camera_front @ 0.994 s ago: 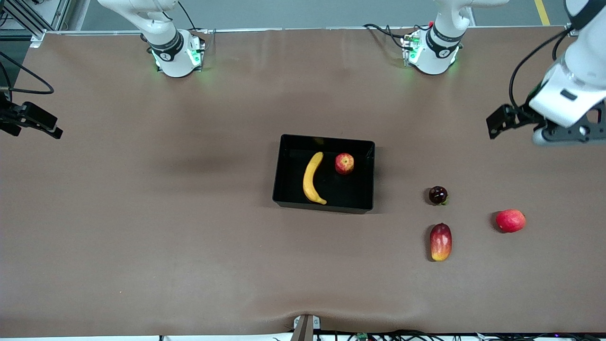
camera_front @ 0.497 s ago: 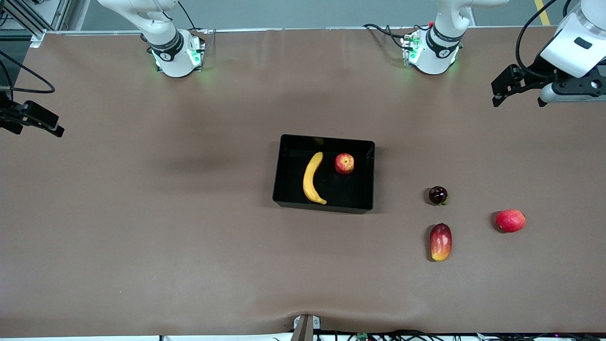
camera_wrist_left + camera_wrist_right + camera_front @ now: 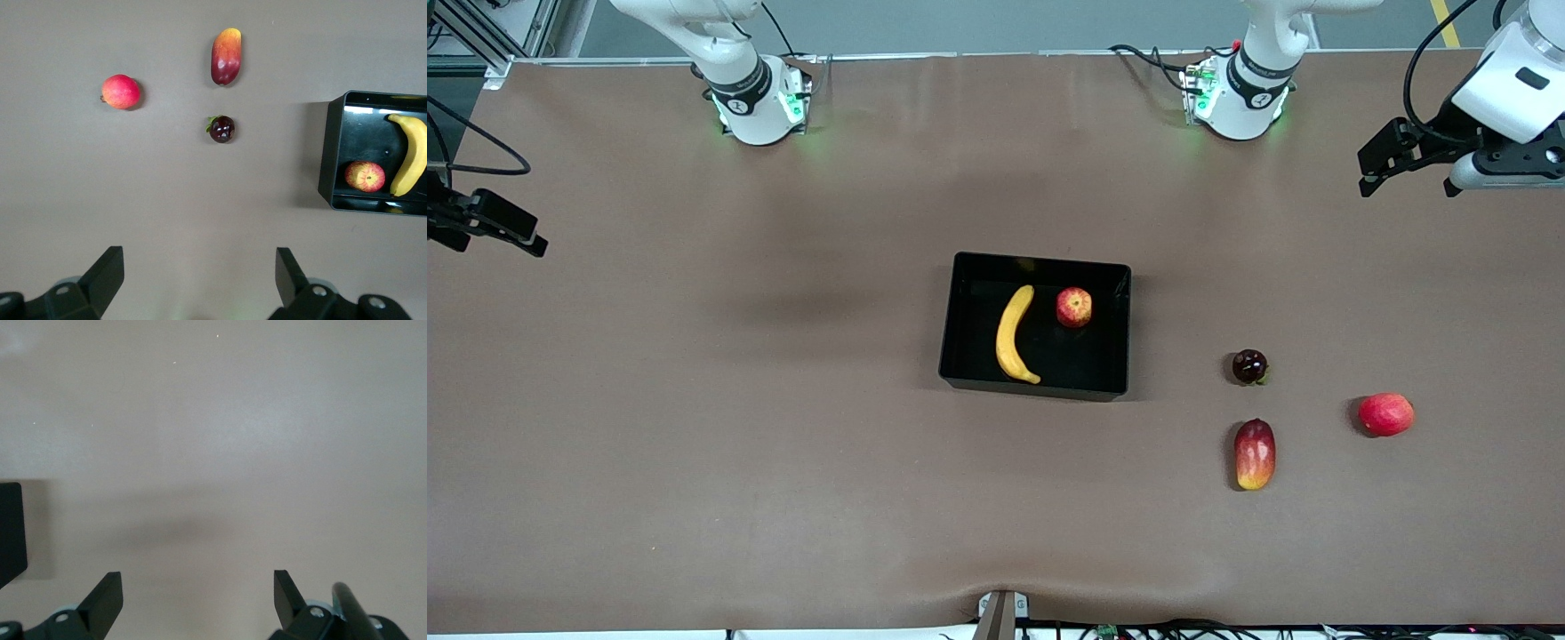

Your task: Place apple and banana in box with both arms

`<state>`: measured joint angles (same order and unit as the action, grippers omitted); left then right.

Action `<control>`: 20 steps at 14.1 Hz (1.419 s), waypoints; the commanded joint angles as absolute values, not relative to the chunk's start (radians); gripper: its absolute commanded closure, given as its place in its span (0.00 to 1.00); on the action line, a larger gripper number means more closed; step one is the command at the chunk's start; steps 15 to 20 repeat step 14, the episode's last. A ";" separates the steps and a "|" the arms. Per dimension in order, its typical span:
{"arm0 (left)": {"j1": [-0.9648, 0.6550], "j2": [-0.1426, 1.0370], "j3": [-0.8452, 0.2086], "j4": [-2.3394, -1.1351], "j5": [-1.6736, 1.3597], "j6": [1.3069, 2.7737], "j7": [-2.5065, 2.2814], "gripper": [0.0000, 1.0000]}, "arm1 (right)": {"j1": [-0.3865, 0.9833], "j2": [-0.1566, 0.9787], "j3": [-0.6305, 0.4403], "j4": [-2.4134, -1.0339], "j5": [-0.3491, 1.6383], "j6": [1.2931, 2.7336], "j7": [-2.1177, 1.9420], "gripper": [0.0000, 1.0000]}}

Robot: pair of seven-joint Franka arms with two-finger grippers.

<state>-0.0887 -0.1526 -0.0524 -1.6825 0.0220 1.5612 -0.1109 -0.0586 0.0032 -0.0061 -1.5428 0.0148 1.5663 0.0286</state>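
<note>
Inspector: Grippers?

Clerk: Left gripper (image 3: 193, 283) is seen spread wide and empty over bare table (image 3: 694, 444) at the left arm's end; right gripper (image 3: 193, 603) likewise, at the right arm's end.

Inspector: Fruit?

Clerk: Banana (image 3: 1012, 335) and apple (image 3: 1073, 307) are found lying apart in the box (image 3: 960, 356).

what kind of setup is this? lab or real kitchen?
Most likely a robotics lab bench: brown-covered table, two arm bases bolted along its edge, loose cabling, and fruit staged around a black box. Nothing kitchen-like.
</note>
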 commanded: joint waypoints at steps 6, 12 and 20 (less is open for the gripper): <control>-0.068 -0.144 -0.052 -1.686 -0.002 1.578 -0.084 0.00 | -0.077 0.002 0.006 -1.536 0.021 1.555 0.021 0.00; -0.067 -0.121 -0.052 -1.672 0.000 1.586 -0.100 0.00 | -0.078 0.002 0.006 -1.537 0.021 1.555 0.021 0.00; -0.063 -0.121 -0.052 -1.664 0.002 1.586 -0.100 0.00 | -0.077 0.002 0.006 -1.537 0.021 1.555 0.021 0.00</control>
